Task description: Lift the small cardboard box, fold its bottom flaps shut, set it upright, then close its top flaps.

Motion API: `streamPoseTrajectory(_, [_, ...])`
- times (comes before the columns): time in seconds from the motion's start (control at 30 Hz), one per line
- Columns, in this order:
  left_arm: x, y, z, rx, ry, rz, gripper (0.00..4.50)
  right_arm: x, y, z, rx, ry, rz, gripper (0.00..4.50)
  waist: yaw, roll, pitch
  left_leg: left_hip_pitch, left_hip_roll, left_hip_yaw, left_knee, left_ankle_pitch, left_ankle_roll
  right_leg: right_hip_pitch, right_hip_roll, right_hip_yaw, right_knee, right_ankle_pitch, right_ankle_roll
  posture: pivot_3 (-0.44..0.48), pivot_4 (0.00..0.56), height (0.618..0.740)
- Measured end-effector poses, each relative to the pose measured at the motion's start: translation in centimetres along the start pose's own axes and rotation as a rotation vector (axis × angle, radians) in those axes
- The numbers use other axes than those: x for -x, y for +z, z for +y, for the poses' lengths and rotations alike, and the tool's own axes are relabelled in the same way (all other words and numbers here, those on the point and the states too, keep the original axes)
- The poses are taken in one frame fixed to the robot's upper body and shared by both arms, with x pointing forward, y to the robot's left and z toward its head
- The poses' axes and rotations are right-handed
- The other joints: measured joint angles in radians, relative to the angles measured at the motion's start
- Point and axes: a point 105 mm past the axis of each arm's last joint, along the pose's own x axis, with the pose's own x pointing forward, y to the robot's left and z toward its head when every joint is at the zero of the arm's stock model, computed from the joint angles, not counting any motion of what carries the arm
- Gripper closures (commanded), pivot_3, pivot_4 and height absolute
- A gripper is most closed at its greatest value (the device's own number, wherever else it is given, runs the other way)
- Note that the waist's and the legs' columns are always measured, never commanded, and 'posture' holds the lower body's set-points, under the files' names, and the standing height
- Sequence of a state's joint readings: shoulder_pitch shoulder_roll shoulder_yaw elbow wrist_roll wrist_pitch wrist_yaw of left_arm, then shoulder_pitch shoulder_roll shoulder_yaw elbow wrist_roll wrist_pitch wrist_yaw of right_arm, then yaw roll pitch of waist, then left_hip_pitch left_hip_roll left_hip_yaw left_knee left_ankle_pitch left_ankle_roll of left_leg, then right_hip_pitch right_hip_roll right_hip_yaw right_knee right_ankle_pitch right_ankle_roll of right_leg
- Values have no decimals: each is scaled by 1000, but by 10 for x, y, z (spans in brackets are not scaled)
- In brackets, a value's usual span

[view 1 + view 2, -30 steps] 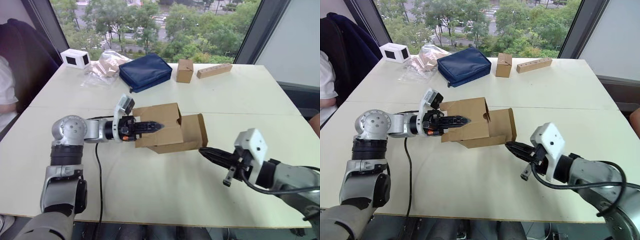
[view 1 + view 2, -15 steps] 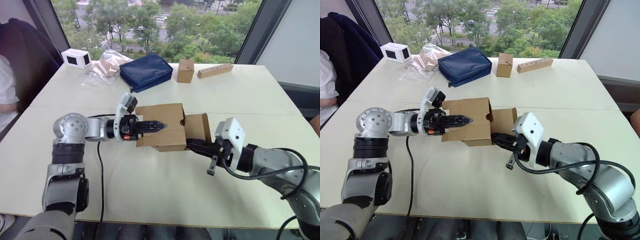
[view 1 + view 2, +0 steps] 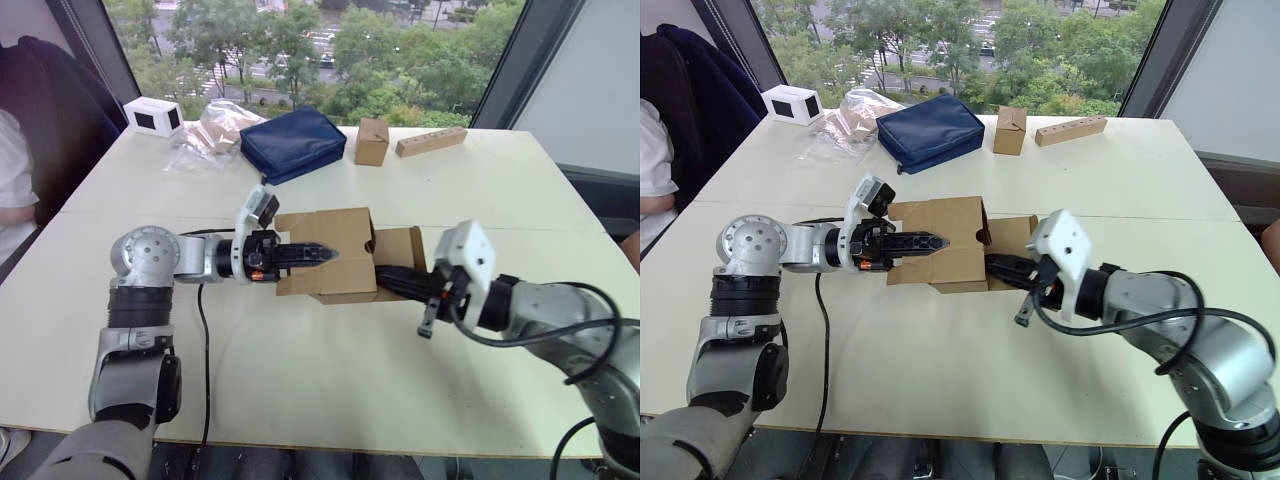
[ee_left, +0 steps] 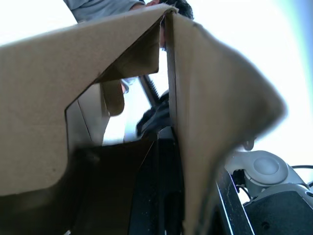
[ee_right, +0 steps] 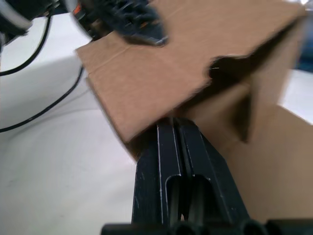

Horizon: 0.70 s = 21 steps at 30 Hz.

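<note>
The small cardboard box [image 3: 335, 235] is held on its side above the middle of the table, one open end toward each arm. My left gripper [image 3: 325, 253] reaches in from the left and is shut on the box's upper wall, which shows between its fingers [image 4: 157, 186] in the left wrist view. My right gripper [image 3: 385, 278] is shut, its tips [image 5: 176, 122] inside the box's open right end. An open flap [image 3: 408, 248] stands out beside it. I cannot tell whether this end carries the bottom flaps or the top flaps.
Along the far edge sit a white box [image 3: 152, 117], a plastic bag [image 3: 215, 130], a blue pouch [image 3: 292, 143], a small sealed brown box [image 3: 370, 141] and a wooden block [image 3: 429, 142]. A black cable [image 3: 203, 340] runs off the near edge. A person [image 3: 12, 180] sits at the left.
My right gripper has swung left from the front right of the table to the box's right end, and the open flap there still stands out. The left gripper keeps its hold.
</note>
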<state>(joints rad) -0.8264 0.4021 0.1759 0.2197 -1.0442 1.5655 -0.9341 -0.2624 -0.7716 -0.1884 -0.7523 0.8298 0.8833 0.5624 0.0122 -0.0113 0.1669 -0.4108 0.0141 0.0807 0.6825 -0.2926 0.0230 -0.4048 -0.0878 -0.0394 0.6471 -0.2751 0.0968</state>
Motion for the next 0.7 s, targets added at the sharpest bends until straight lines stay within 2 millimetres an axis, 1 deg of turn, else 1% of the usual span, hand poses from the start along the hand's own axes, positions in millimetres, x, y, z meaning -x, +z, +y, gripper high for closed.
streamPoseTrajectory(0.07, [1,0,-1,-5,4,2,4449,17,5,-15,-49,-76,-31,4500,0,0,0,0,0,0,0,0,0,0,0,0,0,0,0,0,150,740])
streamPoseTrajectory(0.17, [3,0,-2,-14,10,3,4500,41,3,-31,-115,-164,-42,3764,0,0,0,0,0,0,0,0,0,0,-1,0,0,0,0,0,150,740])
streamPoseTrajectory(0.2, [3,0,-3,-19,8,5,4500,49,0,-36,-170,-189,-54,3277,0,0,0,0,0,0,0,0,0,0,-1,0,0,0,0,0,150,740])
streamPoseTrajectory(0.27, [3,0,-4,-25,6,6,4500,60,-3,-44,-265,-228,-90,2650,-1,0,0,0,0,0,0,0,0,0,-1,0,0,0,0,0,150,740])
streamPoseTrajectory(0.3, [3,0,-5,-25,3,7,4500,63,-3,-48,-327,-243,-133,2094,-3,0,0,0,1,0,0,0,0,0,-1,0,0,0,0,0,150,740])
streamPoseTrajectory(0.37, [3,0,-5,-26,-1,7,4500,68,-8,-53,-443,-263,-190,1222,-3,0,0,0,1,0,0,0,0,0,-1,0,0,0,0,0,150,740])
streamPoseTrajectory(0.47, [3,0,-7,-27,-10,7,4500,69,-18,-57,-628,-272,-271,177,-3,0,0,0,1,0,-1,0,0,0,-1,0,0,0,0,0,150,740])
streamPoseTrajectory(0.5, [3,1,-7,-28,-15,5,4500,68,-20,-57,-675,-268,-300,38,-3,0,0,0,1,0,-1,0,0,0,-1,0,0,0,0,0,150,740])
streamPoseTrajectory(0.6, [2,1,-9,-33,-23,6,4500,59,-26,-53,-854,-231,-408,38,-4,1,0,0,1,0,-1,0,0,0,-1,0,0,0,0,0,150,740])
streamPoseTrajectory(0.7, [1,1,-10,-39,-24,8,4500,53,-31,-53,-967,-219,-466,38,-6,1,0,0,1,0,-1,0,0,0,-1,0,0,0,0,0,150,740])
